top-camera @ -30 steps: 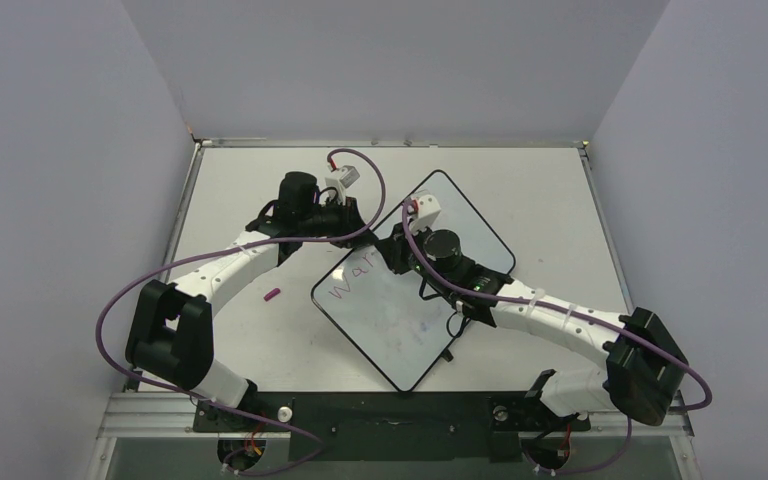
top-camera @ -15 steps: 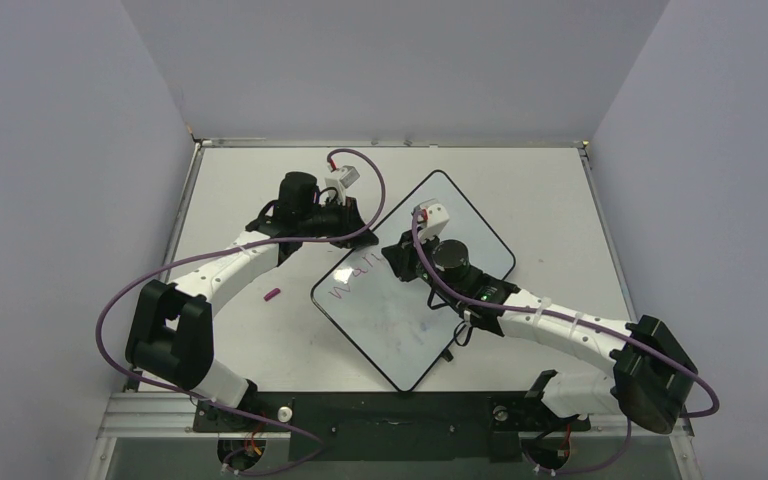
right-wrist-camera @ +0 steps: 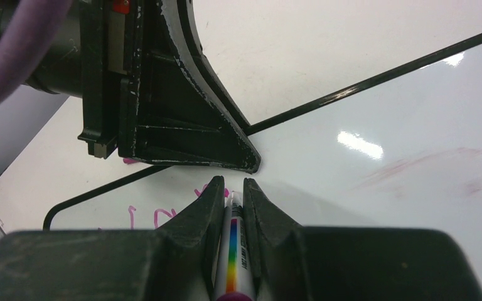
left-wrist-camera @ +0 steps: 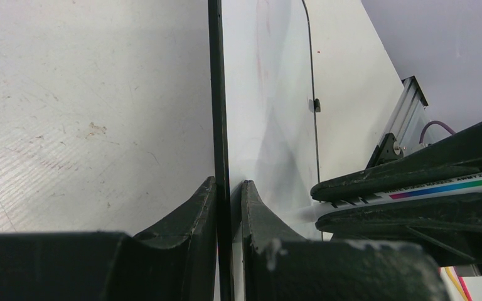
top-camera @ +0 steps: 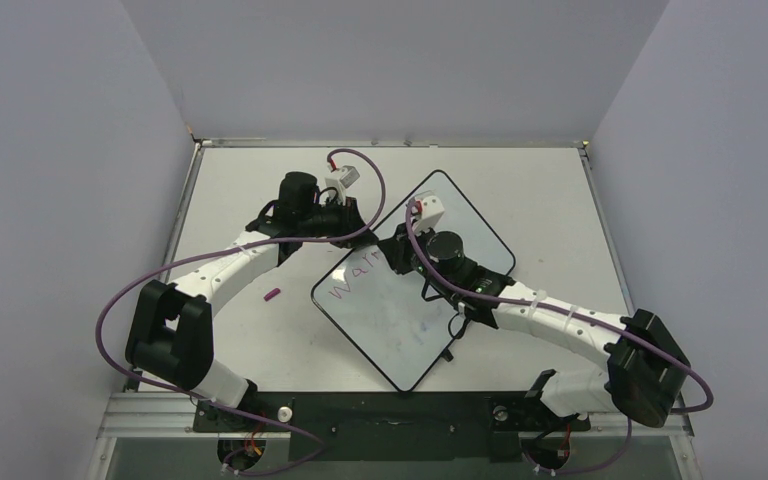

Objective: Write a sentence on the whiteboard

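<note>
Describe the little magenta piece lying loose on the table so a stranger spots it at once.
Find the whiteboard, the black-rimmed board lying askew mid-table. Off its left corner, apart from it on the tabletop, lies the magenta piece. It matches the colour of the writing but is a solid stub off the board.

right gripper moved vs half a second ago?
Yes. The right gripper has shifted slightly toward the left gripper, up-left in the top view.
</note>
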`<state>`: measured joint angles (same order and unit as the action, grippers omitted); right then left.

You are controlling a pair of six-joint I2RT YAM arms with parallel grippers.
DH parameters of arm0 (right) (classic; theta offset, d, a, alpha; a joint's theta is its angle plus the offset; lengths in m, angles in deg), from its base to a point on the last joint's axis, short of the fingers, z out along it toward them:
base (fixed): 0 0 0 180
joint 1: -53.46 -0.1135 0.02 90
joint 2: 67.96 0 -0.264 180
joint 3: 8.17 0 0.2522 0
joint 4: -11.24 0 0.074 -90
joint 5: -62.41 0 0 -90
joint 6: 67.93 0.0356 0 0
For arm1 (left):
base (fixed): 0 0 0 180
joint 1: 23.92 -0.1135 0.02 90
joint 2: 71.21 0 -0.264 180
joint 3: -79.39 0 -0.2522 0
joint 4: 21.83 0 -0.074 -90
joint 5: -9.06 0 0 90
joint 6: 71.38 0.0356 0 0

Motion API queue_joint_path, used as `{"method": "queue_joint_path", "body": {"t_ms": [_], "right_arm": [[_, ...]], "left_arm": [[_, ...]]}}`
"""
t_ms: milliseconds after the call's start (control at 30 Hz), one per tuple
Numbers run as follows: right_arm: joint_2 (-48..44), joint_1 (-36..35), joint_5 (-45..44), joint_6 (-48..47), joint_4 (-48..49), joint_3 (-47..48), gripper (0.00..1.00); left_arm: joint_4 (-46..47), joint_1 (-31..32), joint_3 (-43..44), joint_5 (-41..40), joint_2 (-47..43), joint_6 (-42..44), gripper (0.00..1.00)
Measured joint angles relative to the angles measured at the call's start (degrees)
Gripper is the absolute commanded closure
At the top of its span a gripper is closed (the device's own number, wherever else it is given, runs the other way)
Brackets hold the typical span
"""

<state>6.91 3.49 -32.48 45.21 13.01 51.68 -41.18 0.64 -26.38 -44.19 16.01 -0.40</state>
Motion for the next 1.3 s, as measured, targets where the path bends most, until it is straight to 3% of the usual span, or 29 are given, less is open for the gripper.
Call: {"method": "queue_joint_path", "body": {"t_ms": [1300], "right_arm": [[-1.7, 1.3, -1.8, 0.1, -2.8, -0.8, 1.00]], "left_arm": [[0.1, 0.1, 0.0, -0.1, 0.0, 0.0, 1.00]]}}
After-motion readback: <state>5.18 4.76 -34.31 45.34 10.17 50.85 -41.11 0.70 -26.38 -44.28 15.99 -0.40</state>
